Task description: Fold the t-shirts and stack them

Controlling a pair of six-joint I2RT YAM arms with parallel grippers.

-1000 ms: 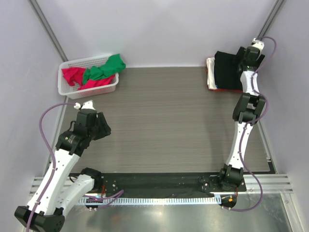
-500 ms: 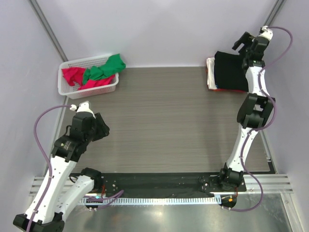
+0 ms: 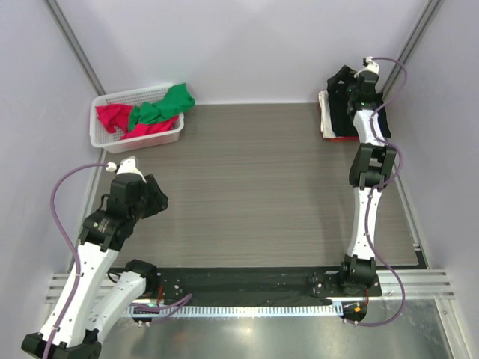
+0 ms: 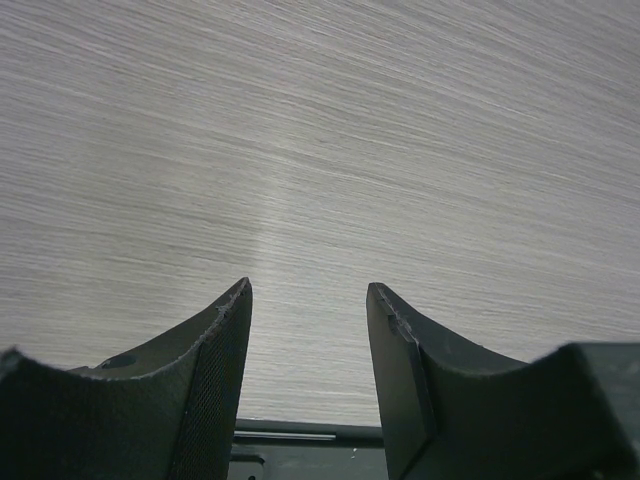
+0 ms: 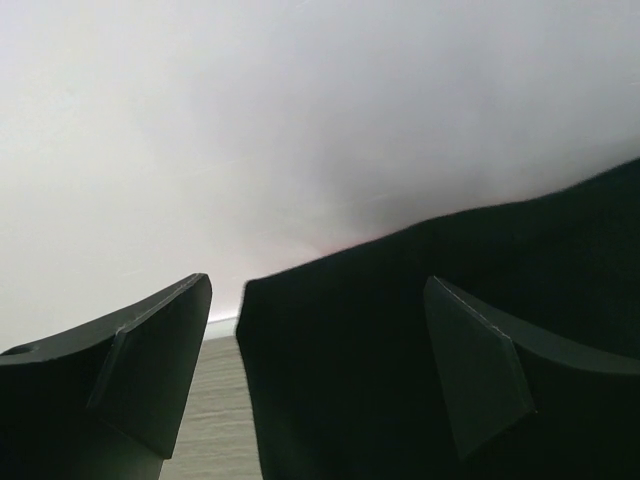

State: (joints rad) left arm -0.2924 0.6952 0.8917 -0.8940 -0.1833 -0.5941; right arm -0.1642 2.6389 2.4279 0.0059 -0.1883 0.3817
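Observation:
A folded black t-shirt lies on top of a stack at the back right, with a white shirt under it. My right gripper hovers over the stack's far edge, open and empty. In the right wrist view its fingers straddle the black shirt without holding it. Red and green t-shirts lie crumpled in the white basket at the back left. My left gripper is open and empty over bare table at the left, as the left wrist view shows.
The grey walls stand close behind the stack and the basket. The wood-grain table lies between the two arms. A black strip and a metal rail run along the near edge.
My right gripper has swung from the far right corner leftward, over the black shirt's far edge. The left arm has barely moved.

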